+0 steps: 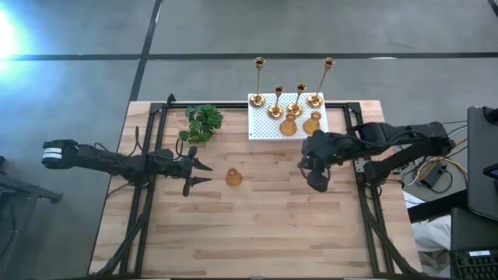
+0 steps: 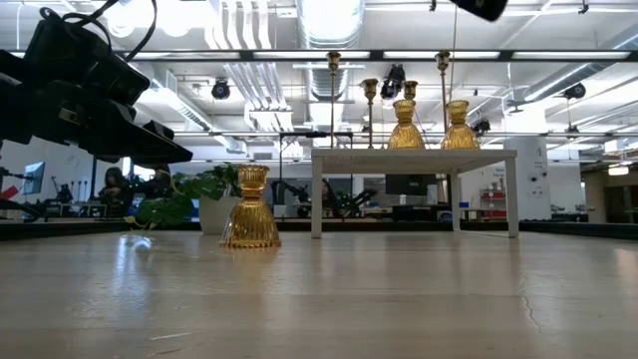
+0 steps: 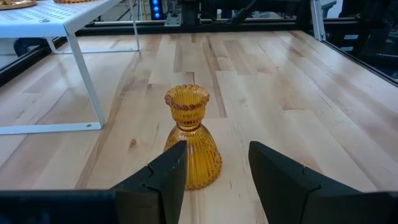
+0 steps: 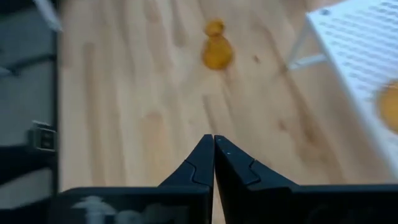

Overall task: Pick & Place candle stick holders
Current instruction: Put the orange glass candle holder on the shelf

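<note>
One short squat amber candle stick holder (image 1: 233,177) stands upright on its wide base on the bare wood, left of centre. My left gripper (image 1: 207,173) is open and level, and points at this squat holder (image 3: 191,137) from the table's left. Its fingertips stop just short of it. Several more holders, thin-stemmed ones (image 1: 297,99) and squat ones (image 1: 289,126), stand on the white perforated stand (image 1: 264,128) at the far edge. My right gripper (image 1: 319,185) hangs above the table by the stand's near right corner, shut with nothing in it (image 4: 213,155).
A green leafy plant (image 1: 203,122) sits at the far left beside the stand. Black frame rails (image 1: 144,194) run along the table's left and right sides. The near half of the wooden table (image 1: 257,233) is bare wood.
</note>
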Motion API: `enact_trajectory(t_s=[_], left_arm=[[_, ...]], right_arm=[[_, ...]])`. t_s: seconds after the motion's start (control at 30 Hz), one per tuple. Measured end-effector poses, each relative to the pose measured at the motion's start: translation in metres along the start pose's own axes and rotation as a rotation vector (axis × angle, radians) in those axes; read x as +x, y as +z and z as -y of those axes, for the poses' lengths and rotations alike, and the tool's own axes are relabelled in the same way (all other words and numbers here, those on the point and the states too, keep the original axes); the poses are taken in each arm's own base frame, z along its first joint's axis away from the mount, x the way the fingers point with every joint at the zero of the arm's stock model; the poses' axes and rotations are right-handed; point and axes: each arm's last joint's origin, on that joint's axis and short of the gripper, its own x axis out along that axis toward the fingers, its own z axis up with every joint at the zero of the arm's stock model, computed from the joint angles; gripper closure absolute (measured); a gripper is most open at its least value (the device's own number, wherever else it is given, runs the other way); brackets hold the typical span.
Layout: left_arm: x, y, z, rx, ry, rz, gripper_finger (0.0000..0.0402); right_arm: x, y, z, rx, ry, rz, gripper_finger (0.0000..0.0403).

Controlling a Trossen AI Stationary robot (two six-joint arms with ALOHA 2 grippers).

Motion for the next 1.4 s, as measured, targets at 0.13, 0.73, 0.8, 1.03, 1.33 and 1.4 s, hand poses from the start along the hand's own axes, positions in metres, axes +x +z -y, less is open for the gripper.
enact_trajectory(t_s=[0.13,0.73,0.8,1.03,1.33,1.4], left_arm=[[0.000,0.000,0.000,0.000,0.000,0.001,0.0225],[0.000,0.000,0.000,0.000,0.000,0.001,0.0225],[0.000,0.000,0.000,0.000,0.000,0.001,0.0225],[0.000,0.000,0.000,0.000,0.000,0.001,0.0225],[0.000,0.000,0.000,0.000,0.000,0.001,0.0225],[0.000,0.000,0.000,0.000,-0.001,0.001,0.0225]], right_arm=[[0.010,-0.026,0.008,0.020,0.111,0.140,0.0394],[0.080,-0.148,0.060,-0.273,0.194,0.539,0.0395],[0.079,-0.157,0.065,-0.280,0.201,0.585,0.0395],[0.080,-0.182,0.077,-0.287,0.190,0.648,0.0395],[0.084,-0.203,0.090,-0.298,0.137,0.743,0.0395],[0.086,-0.209,0.092,-0.296,0.144,0.761,0.0395]])
